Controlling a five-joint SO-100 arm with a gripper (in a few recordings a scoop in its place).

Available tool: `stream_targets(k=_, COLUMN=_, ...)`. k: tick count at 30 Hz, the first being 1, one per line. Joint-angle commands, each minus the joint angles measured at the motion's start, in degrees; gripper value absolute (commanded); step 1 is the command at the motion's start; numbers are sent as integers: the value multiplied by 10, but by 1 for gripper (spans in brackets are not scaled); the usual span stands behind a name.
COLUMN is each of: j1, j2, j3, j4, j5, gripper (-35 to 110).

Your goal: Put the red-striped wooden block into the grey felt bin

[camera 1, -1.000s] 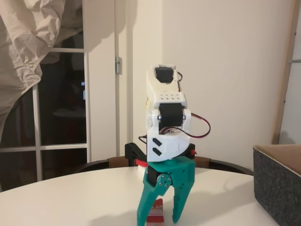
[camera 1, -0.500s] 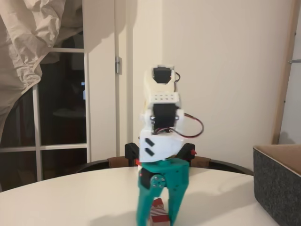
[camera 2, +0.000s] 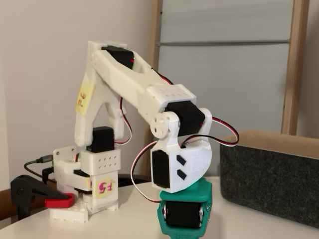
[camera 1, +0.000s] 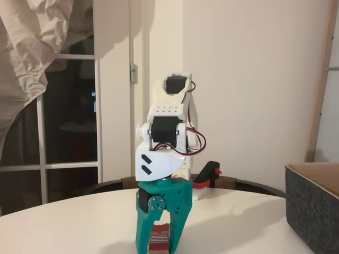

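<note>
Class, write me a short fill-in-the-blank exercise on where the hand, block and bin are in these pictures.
1. The teal hand points ____ at the table.
2. The red-striped wooden block sits ____ the hand's two fingers.
3. In this fixed view the grey felt bin stands at the picture's ____ edge.

Missing words: down; between; right

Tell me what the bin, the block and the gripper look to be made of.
The grey felt bin: matte, fuzzy speckled felt walls, with a tan lining at the rim. The red-striped wooden block: painted red stripes on white; its wood cannot be confirmed from here. The gripper: smooth teal plastic, likely 3D-printed, standing astride the block.
</note>
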Motion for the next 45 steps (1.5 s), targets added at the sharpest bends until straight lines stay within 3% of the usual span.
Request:
stream_targets(k=1, j1=13, j2=-10, j3=13, j4=3, j5=-6, gripper=16)
stream_targets(k=13, j1=25, j2=-9, j3=18, j4=2, j5=-3, gripper=6)
stream_targets(k=27, j1=40, j2=53, j3=11, j4=2, j5=51, gripper=6)
stream_targets(k=45, j1=99, j2=286, j3=11, j4=1, j5=227, gripper=7)
